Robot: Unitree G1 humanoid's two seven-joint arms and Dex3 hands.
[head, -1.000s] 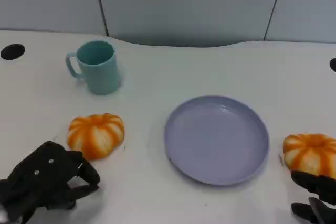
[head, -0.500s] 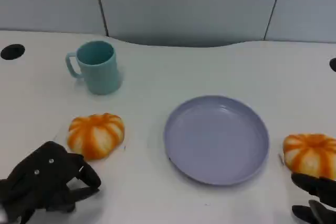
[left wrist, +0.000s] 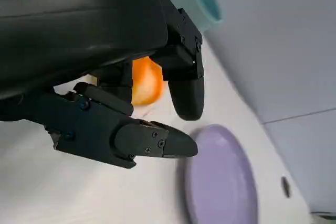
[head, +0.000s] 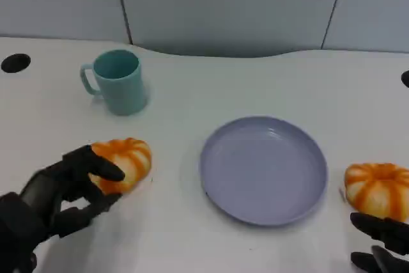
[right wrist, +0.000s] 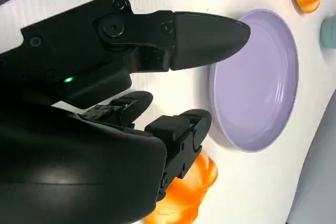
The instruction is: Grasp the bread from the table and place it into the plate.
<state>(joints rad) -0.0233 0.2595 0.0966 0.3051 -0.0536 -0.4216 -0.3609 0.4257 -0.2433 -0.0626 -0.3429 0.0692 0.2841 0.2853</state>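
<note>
Orange-and-cream striped bread (head: 121, 163), lavender plate (head: 263, 169), teal mug (head: 117, 82)

In the head view the left hand (head: 54, 196) covers the near left part of the left bread (head: 121, 163), and whether its fingers (head: 102, 167) touch the bread cannot be told. The right hand (head: 380, 244) is cut off by the lower right corner, and the right bread (head: 377, 187) runs past the right edge. In the left wrist view the black shell hides most of that bread (left wrist: 144, 82), and the plate (left wrist: 220, 182) is blurred.
</note>
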